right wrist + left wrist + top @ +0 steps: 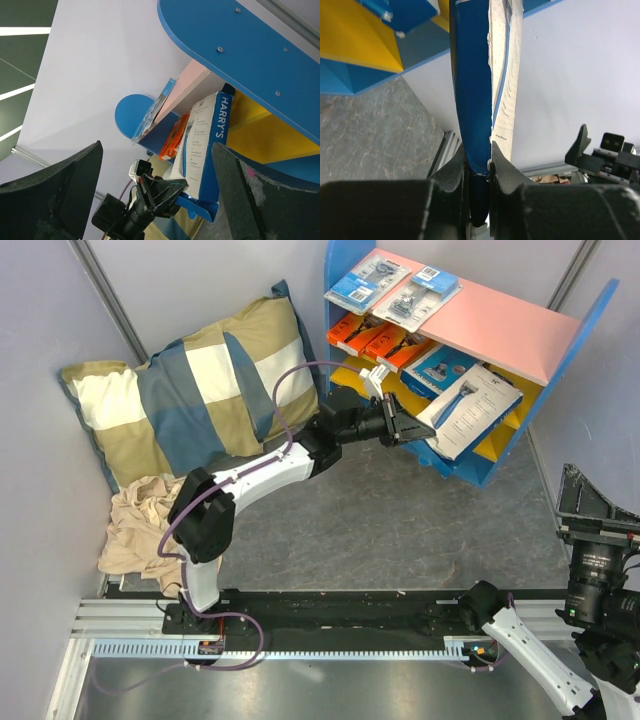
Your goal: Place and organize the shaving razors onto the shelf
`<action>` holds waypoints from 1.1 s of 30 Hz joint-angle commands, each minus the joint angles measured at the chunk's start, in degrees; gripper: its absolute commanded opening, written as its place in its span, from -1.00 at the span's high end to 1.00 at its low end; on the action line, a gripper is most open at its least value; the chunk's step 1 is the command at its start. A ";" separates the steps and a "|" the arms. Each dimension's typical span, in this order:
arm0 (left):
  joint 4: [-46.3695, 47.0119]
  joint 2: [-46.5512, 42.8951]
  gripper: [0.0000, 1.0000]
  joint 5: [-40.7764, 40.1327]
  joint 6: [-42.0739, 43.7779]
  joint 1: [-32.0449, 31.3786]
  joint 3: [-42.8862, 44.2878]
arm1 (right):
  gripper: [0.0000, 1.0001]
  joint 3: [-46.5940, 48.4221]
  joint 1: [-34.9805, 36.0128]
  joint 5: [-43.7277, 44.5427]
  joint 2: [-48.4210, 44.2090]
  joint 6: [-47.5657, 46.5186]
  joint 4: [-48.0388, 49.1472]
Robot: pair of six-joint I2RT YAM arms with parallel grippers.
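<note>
One razor box (472,406), edge pinched in left hand (412,428), at shelf (500,325)

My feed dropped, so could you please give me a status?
Left jaws shut on white box, at shelf. Right jaws open, empty. Blue box alongside.

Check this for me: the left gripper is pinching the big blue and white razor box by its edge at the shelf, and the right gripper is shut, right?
Not quite: the right gripper is open, not shut; the right wrist view shows its fingers spread wide. The left gripper does pinch the razor box by its edge at the shelf.
</note>
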 commanded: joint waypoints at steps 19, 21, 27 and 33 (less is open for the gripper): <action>-17.91 20.15 0.91 -10.71 0.65 -3.77 41.20 | -0.96 3.07 0.33 3.43 -2.37 -2.03 -3.98; -19.32 22.43 0.87 -10.10 0.03 -3.77 45.84 | -0.96 3.50 0.42 3.69 -2.46 -2.30 -4.07; -19.68 26.92 0.73 -10.09 -1.46 -4.30 49.91 | -0.97 4.21 0.77 4.48 -2.90 -2.91 -4.77; -20.11 28.60 0.53 -10.71 -1.47 -4.65 51.49 | -0.96 4.47 0.86 4.57 -3.25 -2.74 -5.47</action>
